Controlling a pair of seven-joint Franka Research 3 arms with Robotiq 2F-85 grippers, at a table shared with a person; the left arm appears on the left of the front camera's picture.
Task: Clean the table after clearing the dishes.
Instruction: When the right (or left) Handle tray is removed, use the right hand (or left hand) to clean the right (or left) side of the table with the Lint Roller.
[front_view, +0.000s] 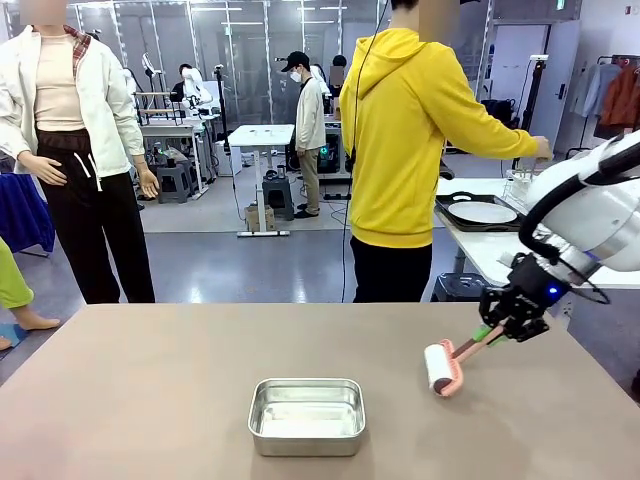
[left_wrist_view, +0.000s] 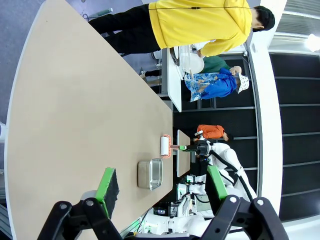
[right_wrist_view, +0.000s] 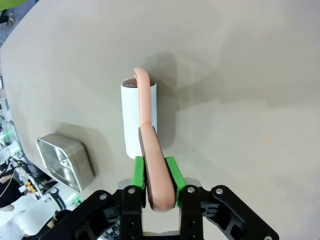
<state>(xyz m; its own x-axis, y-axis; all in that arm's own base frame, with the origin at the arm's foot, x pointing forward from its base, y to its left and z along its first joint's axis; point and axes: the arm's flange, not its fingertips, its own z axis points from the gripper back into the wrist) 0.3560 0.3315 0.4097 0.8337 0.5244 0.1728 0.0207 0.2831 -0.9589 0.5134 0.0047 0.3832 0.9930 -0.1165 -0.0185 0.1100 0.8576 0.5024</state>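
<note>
My right gripper (front_view: 492, 335) is shut on the pink handle of a lint roller (front_view: 443, 368), whose white roll hangs above the taupe table (front_view: 150, 380) at the right. In the right wrist view the green pads (right_wrist_view: 139, 172) clamp that handle, and the lint roller (right_wrist_view: 139, 119) is held above the table (right_wrist_view: 240, 75). My left gripper (left_wrist_view: 162, 187) hangs open above the table (left_wrist_view: 75, 110) with nothing between its fingers. A white plate (front_view: 483, 212) sits on a dark tray (front_view: 448, 205) on the white side table behind, beside the person in yellow (front_view: 410, 150).
A shiny steel pan (front_view: 306, 415) stands near the front middle of the table, left of the roller. The person in yellow stands at the far edge, turned toward the side table at the right. The table's left half is bare.
</note>
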